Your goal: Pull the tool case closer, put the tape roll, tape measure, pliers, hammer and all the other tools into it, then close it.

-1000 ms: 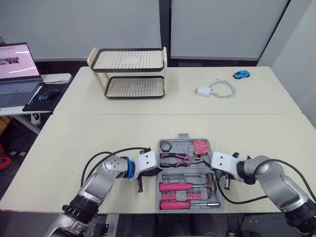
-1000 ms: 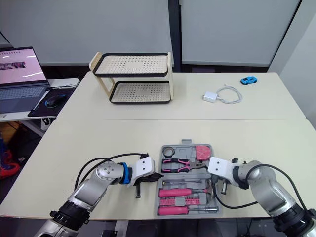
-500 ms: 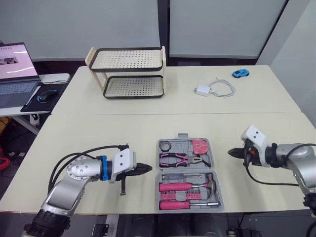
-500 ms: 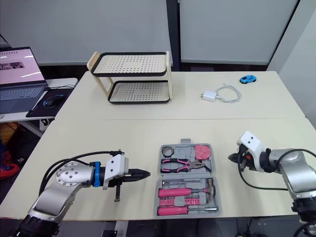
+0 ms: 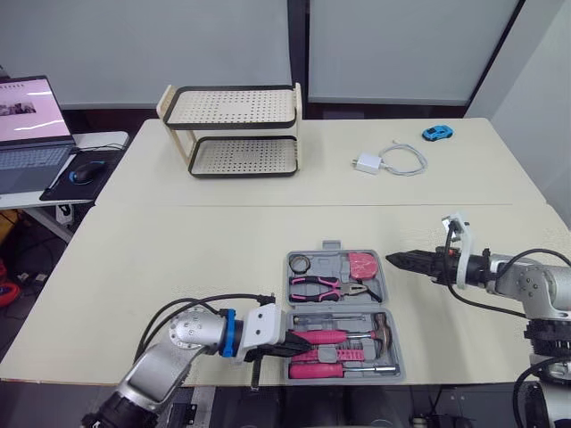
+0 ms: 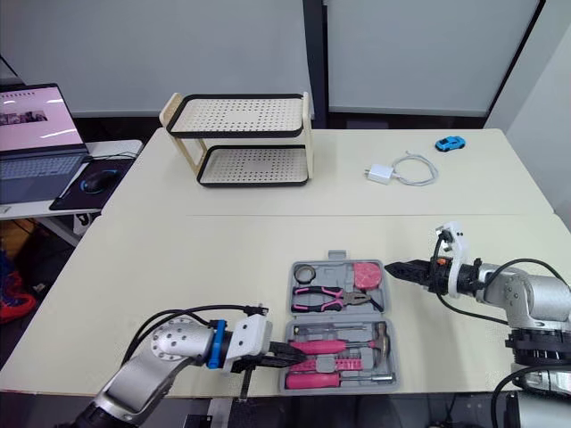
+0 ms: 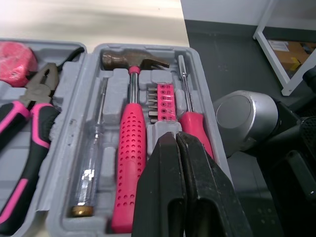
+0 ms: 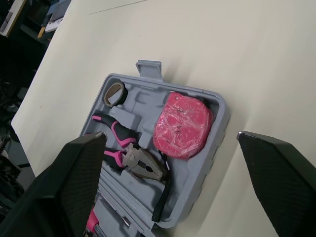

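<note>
Two-finger left hand (image 7: pixel 176 136) closed, empty.

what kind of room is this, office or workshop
Probably an office or lab room rather than a workshop: an open laptop and mouse on a side desk, and a charger on a big pale table.

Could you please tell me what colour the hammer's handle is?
The hammer's handle is pink with a dimpled grip; the left wrist view shows it best.
</note>
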{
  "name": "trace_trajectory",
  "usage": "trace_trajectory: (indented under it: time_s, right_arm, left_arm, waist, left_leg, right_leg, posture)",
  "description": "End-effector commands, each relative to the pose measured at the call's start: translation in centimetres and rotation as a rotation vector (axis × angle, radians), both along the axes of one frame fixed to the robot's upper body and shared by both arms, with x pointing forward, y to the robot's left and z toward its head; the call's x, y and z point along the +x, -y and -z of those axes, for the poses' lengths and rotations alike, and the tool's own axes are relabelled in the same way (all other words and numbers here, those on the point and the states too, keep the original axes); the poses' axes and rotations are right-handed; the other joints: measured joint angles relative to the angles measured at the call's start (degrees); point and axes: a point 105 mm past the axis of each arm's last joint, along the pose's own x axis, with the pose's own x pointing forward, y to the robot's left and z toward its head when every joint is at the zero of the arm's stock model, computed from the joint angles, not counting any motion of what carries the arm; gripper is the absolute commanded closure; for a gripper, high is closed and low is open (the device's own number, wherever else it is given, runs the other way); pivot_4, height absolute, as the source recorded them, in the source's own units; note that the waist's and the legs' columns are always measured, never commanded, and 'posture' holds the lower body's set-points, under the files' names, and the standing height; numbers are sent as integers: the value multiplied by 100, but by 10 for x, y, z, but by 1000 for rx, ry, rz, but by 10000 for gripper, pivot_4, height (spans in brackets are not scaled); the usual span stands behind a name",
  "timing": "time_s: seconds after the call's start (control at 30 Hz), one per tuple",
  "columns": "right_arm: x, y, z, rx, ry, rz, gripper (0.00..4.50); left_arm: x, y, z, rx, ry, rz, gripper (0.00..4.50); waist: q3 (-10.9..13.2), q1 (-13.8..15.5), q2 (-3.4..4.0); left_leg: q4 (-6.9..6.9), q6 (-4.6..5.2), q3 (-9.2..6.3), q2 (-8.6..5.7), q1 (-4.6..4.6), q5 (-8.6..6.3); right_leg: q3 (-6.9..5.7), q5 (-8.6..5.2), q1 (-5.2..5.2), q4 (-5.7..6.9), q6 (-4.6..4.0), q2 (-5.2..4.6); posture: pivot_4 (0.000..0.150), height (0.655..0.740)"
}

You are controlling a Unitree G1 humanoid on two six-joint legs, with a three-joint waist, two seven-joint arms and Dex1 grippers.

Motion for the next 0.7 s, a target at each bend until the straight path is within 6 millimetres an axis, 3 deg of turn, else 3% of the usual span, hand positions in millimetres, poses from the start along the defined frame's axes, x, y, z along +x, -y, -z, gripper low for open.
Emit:
trace_trajectory:
  time_s: [0.03,0.4,0.7]
  right_arm:
    - [7,0,-2,29,9,24,318]
    - [16,-5,21,39,-62,68,318]
    - [23,-13,27,65,-93,72,318]
  left_arm:
    - [-4,15,2,-12,14,38,45000]
    - [4,34,29,58,-18,5,45000]
    - [-7,30,36,126,-54,34,45000]
  waist:
    - [0,-1,0]
    - [-1,-10,2]
    - [-3,-15,5]
  left_leg:
    - [0,0,1,-1,0,0]
    - [0,0,1,0,0,0]
    - [0,0,0,1,1,1]
  right_leg:
    - [1,0,0,0,0,0]
    - [2,0,-3,3,0,2]
    - [2,0,-3,4,0,2]
  posture:
    - [1500,7400]
    - [1500,7400]
    - [1500,7400]
